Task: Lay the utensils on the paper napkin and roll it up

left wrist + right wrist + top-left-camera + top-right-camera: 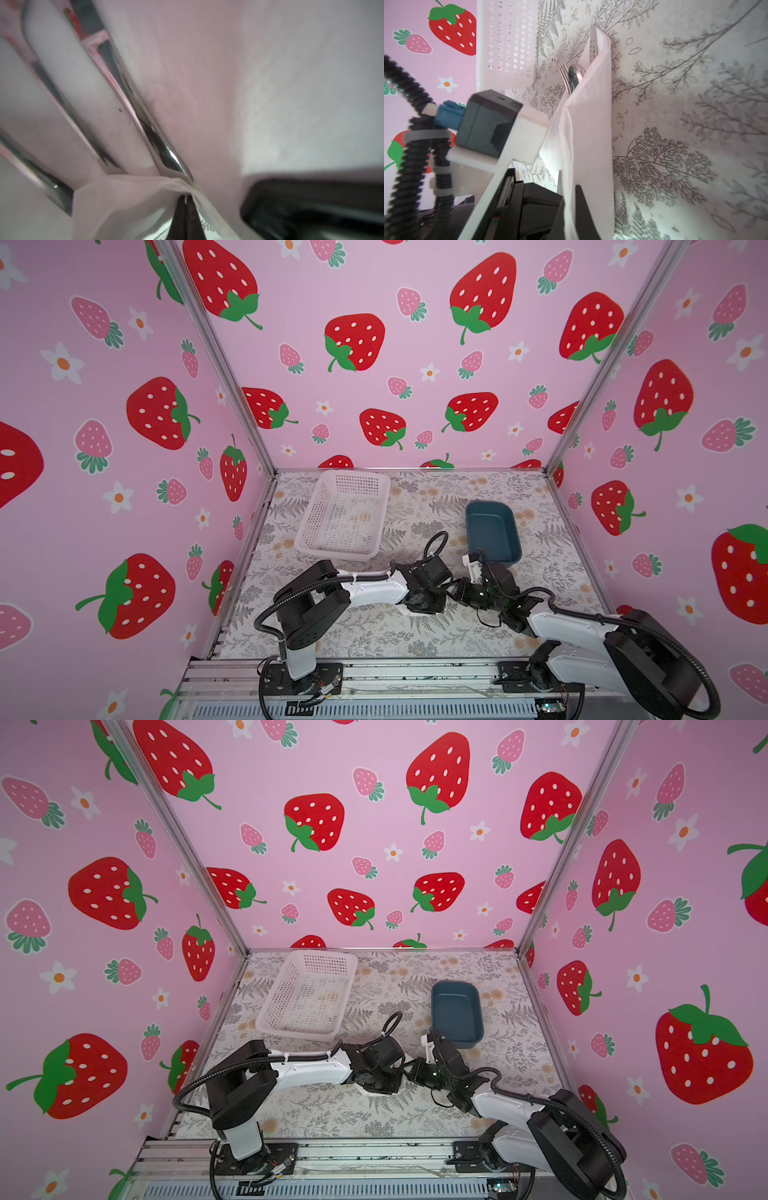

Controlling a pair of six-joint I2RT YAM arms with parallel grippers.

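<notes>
Right wrist view, item: paper napkin [589, 135] folded over the utensils, fork [564, 76] and spoon [576, 74] heads showing at its far end. Long axis ran straight away from my right hand [571, 207], which pinched the near edge. Left hand [185, 207] pinched a fold alongside.

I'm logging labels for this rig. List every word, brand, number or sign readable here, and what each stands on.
No readable text in any view.
Wrist camera housing: one tiny mark on top, too blurred to read.
Paper napkin: tiny dark and red specks in its open end, too small to read.
White basket and blue tub: no print seen.
</notes>
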